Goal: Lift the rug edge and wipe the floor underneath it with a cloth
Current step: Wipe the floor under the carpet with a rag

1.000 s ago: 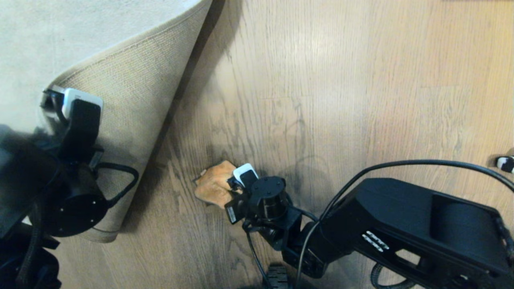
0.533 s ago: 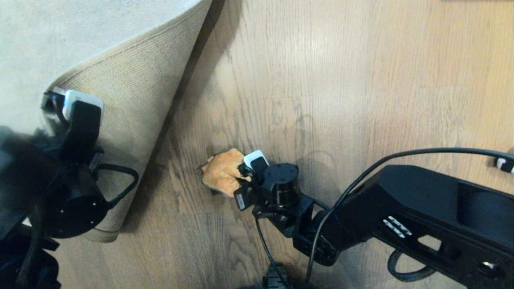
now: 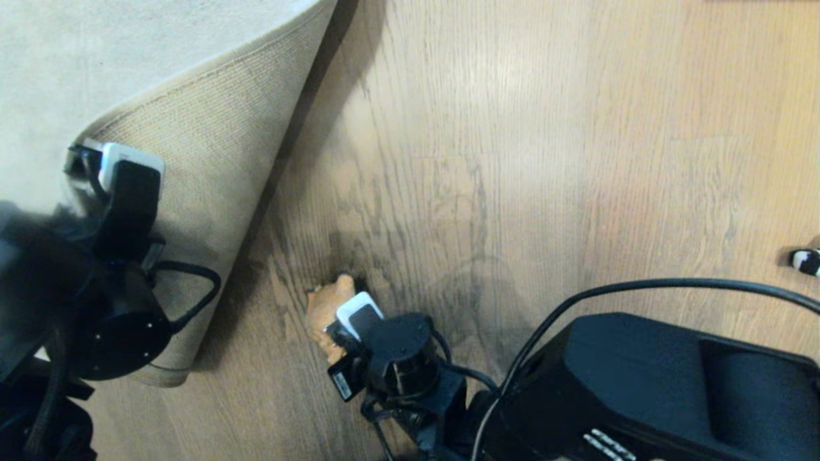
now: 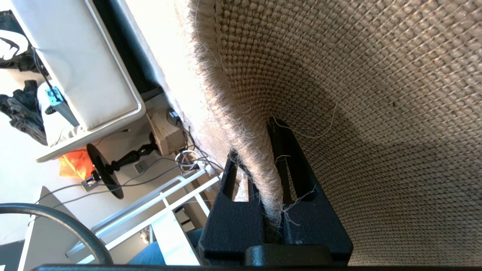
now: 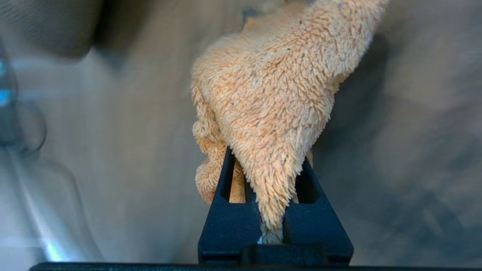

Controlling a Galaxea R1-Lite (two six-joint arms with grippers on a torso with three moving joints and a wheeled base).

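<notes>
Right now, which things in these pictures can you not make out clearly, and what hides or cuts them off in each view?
- Head view: most of the small fluffy orange-tan cloth is hidden behind the right gripper.
- Head view: the left gripper fingers are covered by its own wrist and the tan woven rug edge.
- Head view: a small black-and-white object is cut off by the picture's edge.
- Right wrist view: the brown wood-grain floor is blurred.

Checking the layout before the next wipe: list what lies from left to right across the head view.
Left hand pinching the rug edge → the folded-up tan backing → the cloth in the right hand above the floor → a small black-and-white object at the far right.
</notes>
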